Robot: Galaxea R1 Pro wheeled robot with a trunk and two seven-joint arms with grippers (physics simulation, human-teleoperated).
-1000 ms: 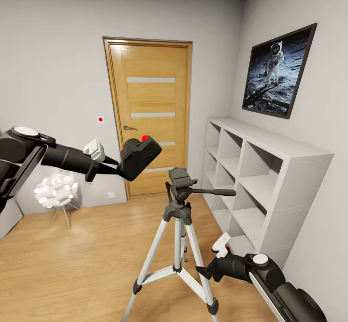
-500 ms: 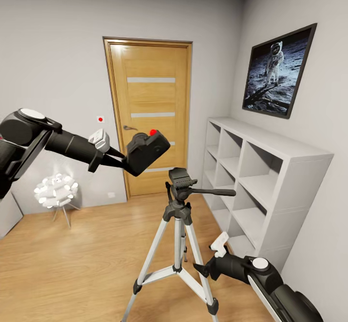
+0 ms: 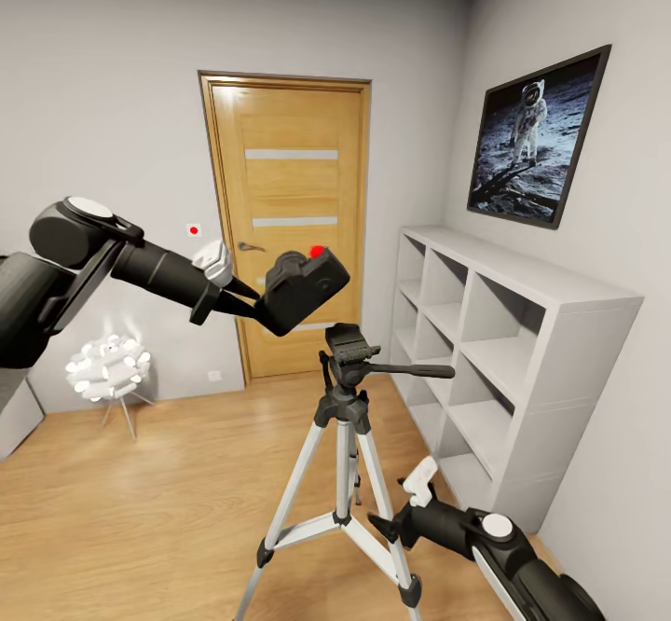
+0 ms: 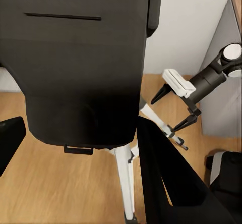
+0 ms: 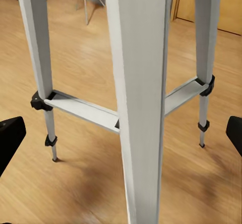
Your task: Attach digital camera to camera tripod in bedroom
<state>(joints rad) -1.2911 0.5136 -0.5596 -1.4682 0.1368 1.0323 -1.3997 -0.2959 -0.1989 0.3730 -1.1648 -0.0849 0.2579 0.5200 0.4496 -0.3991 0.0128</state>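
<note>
Ahead of you: wooden door (image 3: pixel 289 220), shut, four pale horizontal strips. Small red-dot wall switch (image 3: pixel 193 229) just beside its frame. White spiky lamp (image 3: pixel 107 366) on thin legs, far corner floor. Wood plank floor (image 3: pixel 140 509) across room.

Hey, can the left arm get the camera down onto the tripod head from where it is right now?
Probably yes. The left gripper holds the digital camera up and to the left of the camera tripod head, with only open air between them; the right gripper sits low by the legs.
</note>
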